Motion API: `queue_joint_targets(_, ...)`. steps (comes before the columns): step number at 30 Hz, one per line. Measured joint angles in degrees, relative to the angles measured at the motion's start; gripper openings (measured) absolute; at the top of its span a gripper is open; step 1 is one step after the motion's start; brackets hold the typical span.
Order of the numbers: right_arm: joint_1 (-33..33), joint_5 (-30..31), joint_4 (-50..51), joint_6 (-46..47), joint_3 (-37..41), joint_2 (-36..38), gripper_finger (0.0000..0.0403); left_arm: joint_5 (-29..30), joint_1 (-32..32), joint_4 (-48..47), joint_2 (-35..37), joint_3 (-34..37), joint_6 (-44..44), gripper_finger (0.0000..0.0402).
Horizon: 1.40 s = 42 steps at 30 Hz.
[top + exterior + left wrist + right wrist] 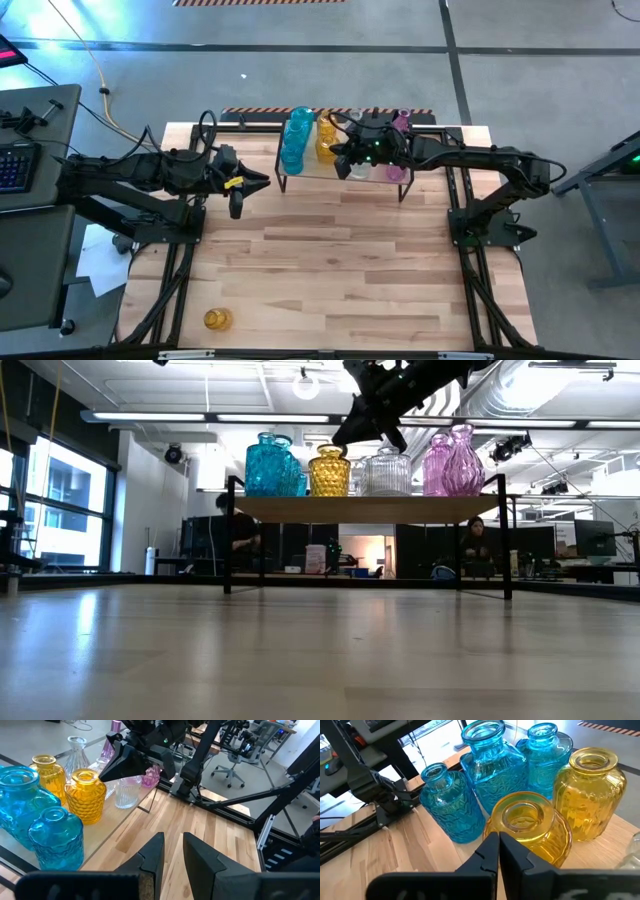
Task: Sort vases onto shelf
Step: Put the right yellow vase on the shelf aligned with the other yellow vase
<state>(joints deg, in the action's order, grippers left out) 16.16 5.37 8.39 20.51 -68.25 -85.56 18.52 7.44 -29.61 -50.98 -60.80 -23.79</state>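
The shelf stands at the table's far edge. On it are teal-blue vases, two yellow-amber vases, clear ones and pink-purple ones. One more yellow-amber vase lies near the table's near left corner. My right gripper is shut, slanting down just over the front yellow-amber vase. My left gripper is slightly open and holds nothing, left of the shelf and above the table. My right gripper's shut fingertips stand right at the rim of the front yellow-amber vase, coming from above and the right. Whether they touch the rim cannot be told. The vase stands upright on the shelf board.
The wooden tabletop stretches in front of the shelf. The arms' black frames run along both table sides. A desk with a keyboard is off the left edge. People sit in the room behind.
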Motion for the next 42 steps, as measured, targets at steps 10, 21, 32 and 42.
queue_joint_targets(10,0.0,1.4,-0.1,0.0,0.0,0.0,0.0,0.0,0.0,0.0,0.0,0.0,0.0,0.0062)
queue_joint_targets(21,0.7,2.2,-2.8,0.1,0.0,0.0,0.0,0.0,0.0,0.0,0.0,0.0,0.0,0.0062)
queue_joint_targets(32,-0.2,0.1,-5.0,0.4,0.0,0.0,0.0,-0.4,0.1,0.0,0.0,0.0,0.9,0.0062)
queue_joint_targets(42,-3.2,-2.3,-3.2,-0.1,0.0,0.0,0.0,-3.0,0.1,0.0,0.0,0.0,1.8,0.0062)
